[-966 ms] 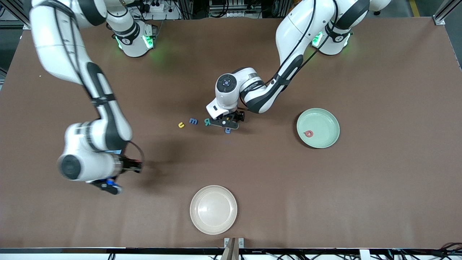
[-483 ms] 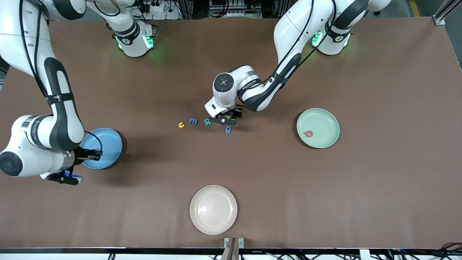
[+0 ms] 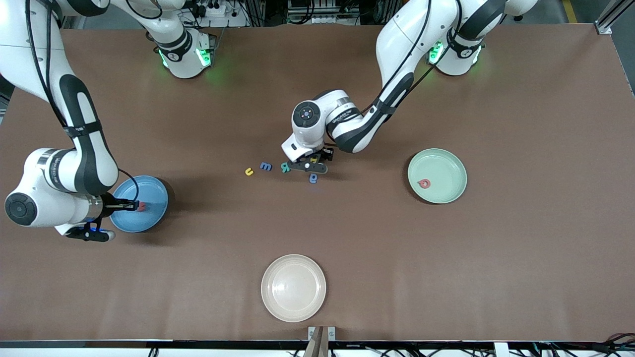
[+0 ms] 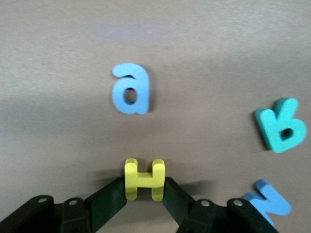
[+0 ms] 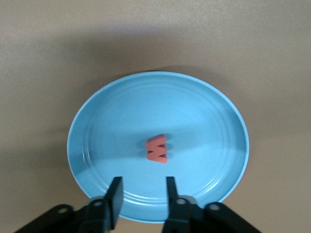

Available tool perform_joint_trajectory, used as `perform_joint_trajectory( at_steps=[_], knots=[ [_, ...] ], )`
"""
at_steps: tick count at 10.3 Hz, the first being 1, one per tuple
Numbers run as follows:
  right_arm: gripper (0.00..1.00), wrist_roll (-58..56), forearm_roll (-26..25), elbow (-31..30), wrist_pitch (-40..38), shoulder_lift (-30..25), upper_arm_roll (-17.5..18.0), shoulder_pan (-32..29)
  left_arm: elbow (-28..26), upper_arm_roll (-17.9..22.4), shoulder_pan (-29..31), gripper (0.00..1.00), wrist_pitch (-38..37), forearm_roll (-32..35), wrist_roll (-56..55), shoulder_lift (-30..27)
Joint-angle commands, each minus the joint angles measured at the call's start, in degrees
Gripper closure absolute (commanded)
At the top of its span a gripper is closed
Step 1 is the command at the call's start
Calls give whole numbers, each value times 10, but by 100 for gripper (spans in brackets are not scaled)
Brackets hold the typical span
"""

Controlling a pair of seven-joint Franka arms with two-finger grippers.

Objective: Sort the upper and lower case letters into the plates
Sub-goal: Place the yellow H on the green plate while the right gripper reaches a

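Observation:
My left gripper (image 3: 313,161) is shut on a yellow H (image 4: 144,178) low over the table's middle, one finger against each side of the letter. Beside it lie a blue a (image 4: 130,89), a teal R (image 4: 281,124) and a blue N (image 4: 270,199). A blue m (image 3: 266,166) and a yellow u (image 3: 249,171) lie farther toward the right arm's end. My right gripper (image 5: 143,188) stands open over the rim of the blue plate (image 5: 204,126), where a red-pink W (image 5: 157,148) lies. The pale green plate (image 3: 446,168) holds one red-pink letter (image 3: 424,183).
A cream-white plate (image 3: 293,287) sits near the table's front edge, nearer the front camera than the letters. Bare brown tabletop surrounds all three plates.
The right arm swung over to the blue plate, its gripper opened, and the red-pink W now lies in the plate. The left gripper closed on the yellow H.

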Motion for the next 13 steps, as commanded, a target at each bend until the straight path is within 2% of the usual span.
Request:
perform_joint_trajectory(
  at_steps=[1, 4, 6, 7, 9, 11, 13],
  knots=[
    [0, -1, -6, -20, 2, -22, 13, -3, 43, -1, 23, 81, -89, -10, 2, -4],
    [0, 40, 3, 2, 6, -18, 14, 54, 58, -4, 73, 90, -187, -54, 99, -33],
    [0, 176, 9, 17, 3, -18, 16, 128, 52, -2, 114, 90, -277, -55, 231, -63],
    [0, 231, 39, 20, 3, -18, 18, 169, 45, -1, 125, 90, -320, -48, 291, -75],
    [0, 325, 104, 53, 6, -10, 18, 250, -16, -1, 161, 90, -327, -9, 385, -117],
    [0, 454, 107, 96, 31, 31, 17, 331, -107, -2, 200, 90, -297, 33, 461, -176],
    [0, 513, 98, 100, 103, 60, 16, 405, -213, -2, 276, 91, -189, 34, 558, -224]
  ],
)
